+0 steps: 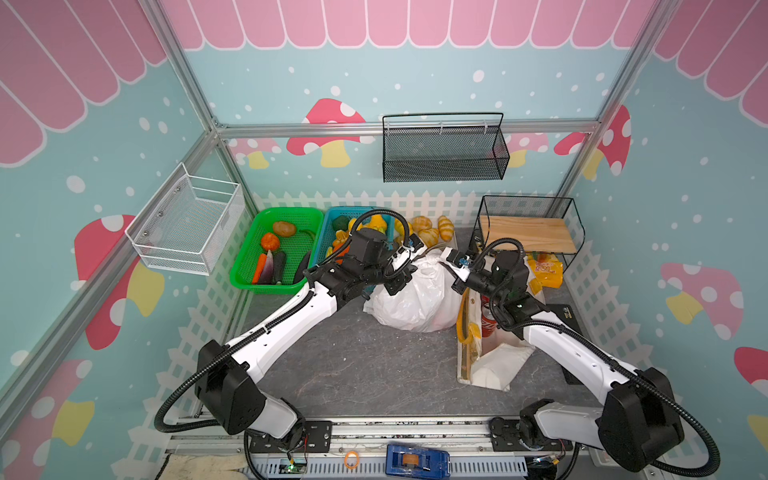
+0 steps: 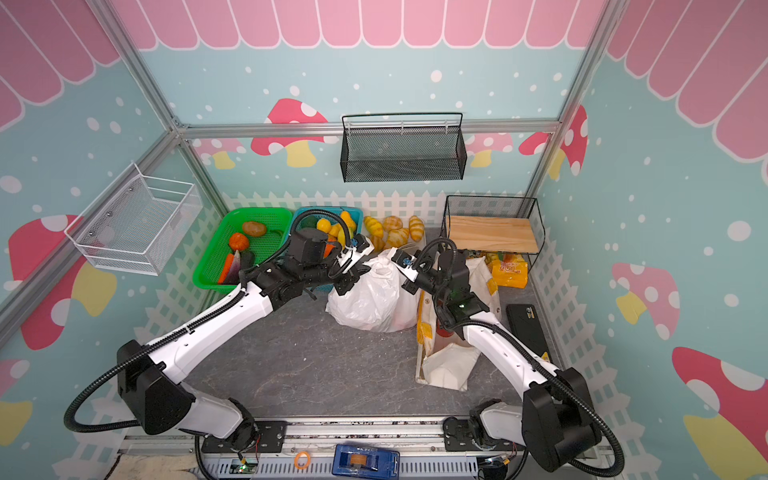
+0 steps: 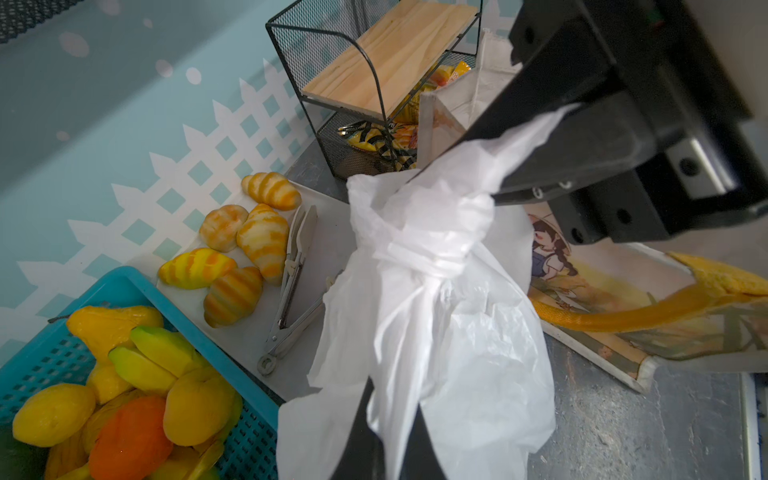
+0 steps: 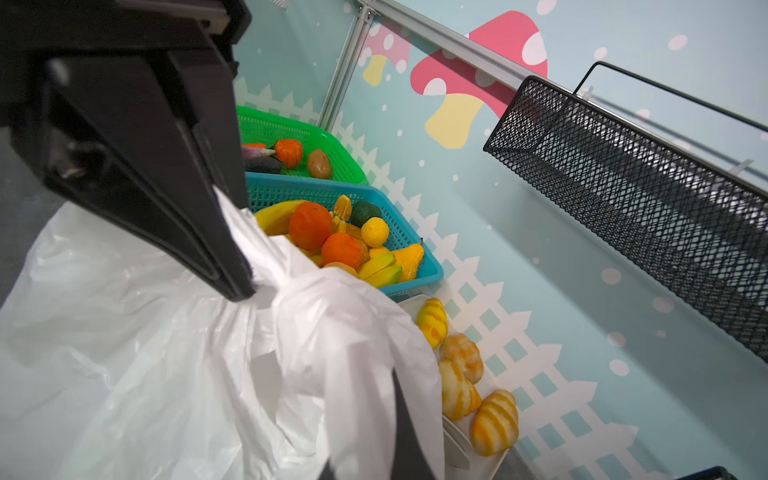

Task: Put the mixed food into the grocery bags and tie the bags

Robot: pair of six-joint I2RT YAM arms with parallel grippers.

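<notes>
Grey worktop (image 1: 353,365) is carrying the thin white plastic bag (image 1: 411,303) at its far middle. I'm pinching its top film, limp and probably slippery, with left end effector (image 3: 392,399) and right end effector (image 4: 239,289) both clamped on it.

Knotted white plastic bag (image 1: 415,301) beside tote (image 1: 494,370) holding can (image 1: 487,326).

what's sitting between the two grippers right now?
Only the twisted, knotted neck of the white plastic bag. The left gripper and right gripper are each shut on one end of it. This is clearest in the left wrist view.
</notes>
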